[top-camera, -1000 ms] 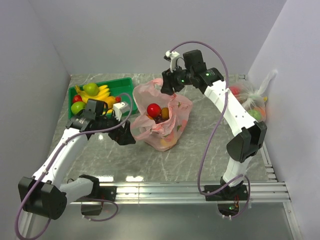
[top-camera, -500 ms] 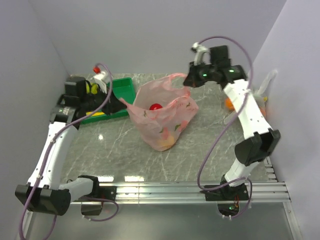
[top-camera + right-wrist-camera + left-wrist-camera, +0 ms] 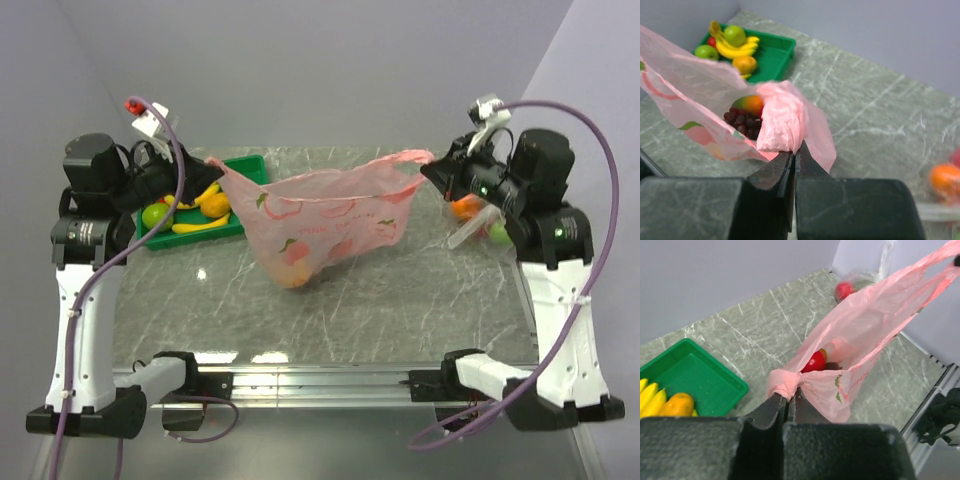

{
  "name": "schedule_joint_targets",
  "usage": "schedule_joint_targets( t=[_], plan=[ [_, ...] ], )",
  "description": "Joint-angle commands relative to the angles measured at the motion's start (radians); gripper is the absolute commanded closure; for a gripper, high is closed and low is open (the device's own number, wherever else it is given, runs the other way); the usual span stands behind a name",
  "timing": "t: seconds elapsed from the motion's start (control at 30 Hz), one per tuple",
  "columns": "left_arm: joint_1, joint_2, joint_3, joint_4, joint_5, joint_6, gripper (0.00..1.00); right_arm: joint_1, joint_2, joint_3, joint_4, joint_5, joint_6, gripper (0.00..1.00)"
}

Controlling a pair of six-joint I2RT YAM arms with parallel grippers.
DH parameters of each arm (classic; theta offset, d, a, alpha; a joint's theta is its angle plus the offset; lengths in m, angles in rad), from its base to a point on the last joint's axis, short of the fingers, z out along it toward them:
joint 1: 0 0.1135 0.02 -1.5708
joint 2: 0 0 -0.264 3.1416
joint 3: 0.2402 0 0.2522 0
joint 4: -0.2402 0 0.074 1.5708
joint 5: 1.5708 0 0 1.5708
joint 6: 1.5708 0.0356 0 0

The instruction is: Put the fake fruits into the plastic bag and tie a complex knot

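The pink plastic bag (image 3: 330,215) hangs stretched between both grippers above the table. My left gripper (image 3: 214,165) is shut on its left handle (image 3: 782,382), and my right gripper (image 3: 430,166) is shut on the right handle (image 3: 782,122). Inside the bag I see a red fruit (image 3: 815,361), dark grapes (image 3: 742,122) and an orange-green fruit (image 3: 750,104). More fake fruits, a banana (image 3: 205,222) and a green one (image 3: 155,213), lie in the green tray (image 3: 245,168). The two handles are far apart and no knot is in view.
A clear bag (image 3: 470,225) with an orange fruit (image 3: 945,180) and a green one lies at the right, below my right gripper. Grey walls close in on the left, back and right. The tray sits under my left gripper.
Both grippers have shut on the bag handles. Both arms rose and pulled apart, left arm to the left and right arm to the right, stretching the bag wide.
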Motion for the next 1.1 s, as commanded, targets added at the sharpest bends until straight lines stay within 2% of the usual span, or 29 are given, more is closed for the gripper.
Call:
schedule_joint_targets(
  t=[0.0,0.1,0.23,0.33,0.4,0.43,0.5,0.53,0.67,0.7,0.83,0.9,1.07],
  plan=[
    [0.008,-0.047,-0.116,0.0,-0.05,0.065,1.0,-0.014,-0.05,-0.18,0.113,0.053,0.031,1.0],
    [0.008,-0.058,-0.21,-0.015,0.031,0.161,1.0,-0.012,-0.15,-0.344,0.158,0.01,0.085,1.0],
    [0.008,-0.035,-0.241,-0.041,0.122,0.223,0.98,-0.011,-0.158,-0.444,0.147,-0.039,0.108,1.0],
    [0.008,-0.02,-0.232,-0.046,0.154,0.186,0.92,-0.011,-0.152,-0.435,0.147,-0.056,0.122,0.86],
    [0.008,-0.035,-0.244,-0.015,0.168,0.148,0.82,-0.011,-0.142,-0.406,0.154,-0.063,0.134,0.69],
    [0.008,-0.045,-0.254,0.011,0.17,0.113,0.72,-0.011,-0.138,-0.397,0.157,-0.074,0.141,0.55],
    [0.008,-0.068,-0.275,0.029,0.176,0.062,0.62,-0.011,-0.118,-0.369,0.16,-0.083,0.154,0.48],
    [0.008,-0.075,-0.284,0.034,0.18,0.027,0.57,-0.011,-0.11,-0.362,0.16,-0.094,0.156,0.46],
    [0.008,-0.11,-0.338,0.06,0.199,-0.052,0.49,-0.011,-0.08,-0.334,0.17,-0.134,0.179,0.45],
    [0.008,-0.126,-0.344,0.066,0.193,-0.071,0.43,-0.011,-0.067,-0.332,0.181,-0.142,0.194,0.45],
    [0.008,-0.16,-0.363,0.043,0.173,-0.088,0.32,-0.011,-0.035,-0.306,0.206,-0.194,0.222,0.31],
    [0.008,-0.187,-0.387,0.049,0.174,-0.116,0.27,-0.011,-0.005,-0.283,0.221,-0.2,0.231,0.27],
    [0.008,-0.261,-0.467,0.135,0.176,-0.216,0.22,-0.011,0.071,-0.224,0.236,-0.24,0.245,0.27]
  ],
)
